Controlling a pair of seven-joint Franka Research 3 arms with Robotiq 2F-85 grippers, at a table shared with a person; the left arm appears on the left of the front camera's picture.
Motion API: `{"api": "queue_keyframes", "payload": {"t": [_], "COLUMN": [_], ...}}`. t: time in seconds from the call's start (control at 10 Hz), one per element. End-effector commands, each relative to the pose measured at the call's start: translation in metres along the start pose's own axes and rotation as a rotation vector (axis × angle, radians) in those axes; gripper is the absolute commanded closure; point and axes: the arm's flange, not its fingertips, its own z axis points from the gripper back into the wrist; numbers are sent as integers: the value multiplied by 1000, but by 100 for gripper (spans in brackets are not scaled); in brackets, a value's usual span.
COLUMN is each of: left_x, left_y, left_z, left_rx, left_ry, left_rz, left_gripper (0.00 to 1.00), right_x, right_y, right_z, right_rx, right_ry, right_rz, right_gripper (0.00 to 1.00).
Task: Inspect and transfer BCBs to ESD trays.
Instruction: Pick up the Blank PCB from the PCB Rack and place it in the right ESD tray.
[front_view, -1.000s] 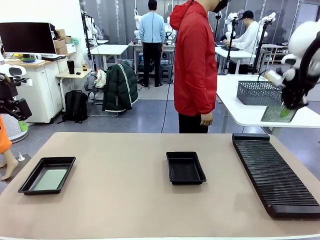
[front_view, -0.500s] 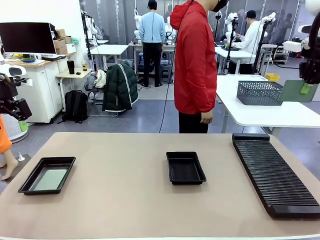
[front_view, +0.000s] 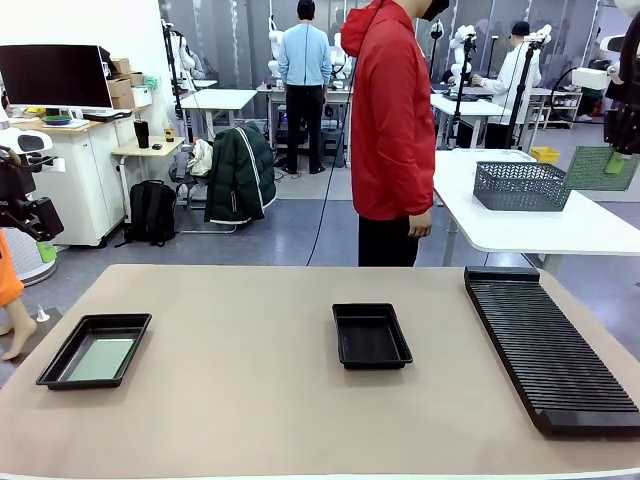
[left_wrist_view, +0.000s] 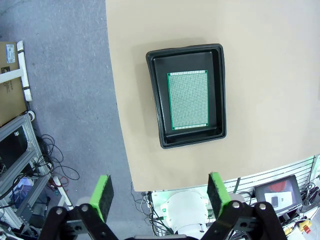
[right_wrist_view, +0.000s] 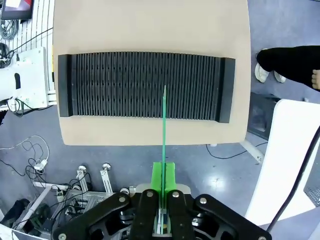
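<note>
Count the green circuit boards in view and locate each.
2. One board lies flat in the left black tray; the other board is clamped edge-on in the right gripper, raised above the slotted rack. The rack's slots look empty; none seems hidden.

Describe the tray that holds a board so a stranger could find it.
On the tan table, look to the robot's left end. A shallow black tray lies there. Unlike the empty tray at the middle, it has a green board on its floor.
</note>
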Motion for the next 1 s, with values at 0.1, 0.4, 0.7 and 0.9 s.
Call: {"api": "queue_keyframes", "payload": {"t": [0.1, 0.4, 0.7, 0.9], "left_x": [-1, -1, -1, -1], "left_y": [-1, -1, -1, -1], "left_z": [-1, -1, -1, -1], "left_rx": [0, 0, 0, 0], "left_ry": [-4, -4, -4, -4], "left_rz": [0, 0, 0, 0], "left_gripper": [0, 0, 0, 0], "right_x": [0, 0, 0, 3], "right_y": [2, 2, 2, 3], "right_z": [-3, -3, -3, -5], "right_rx": [11, 11, 11, 10], "right_ry": [-3, -3, -3, 36], "right_rz": [-1, -1, -1, -57], "right_gripper": [100, 100, 100, 97]}}
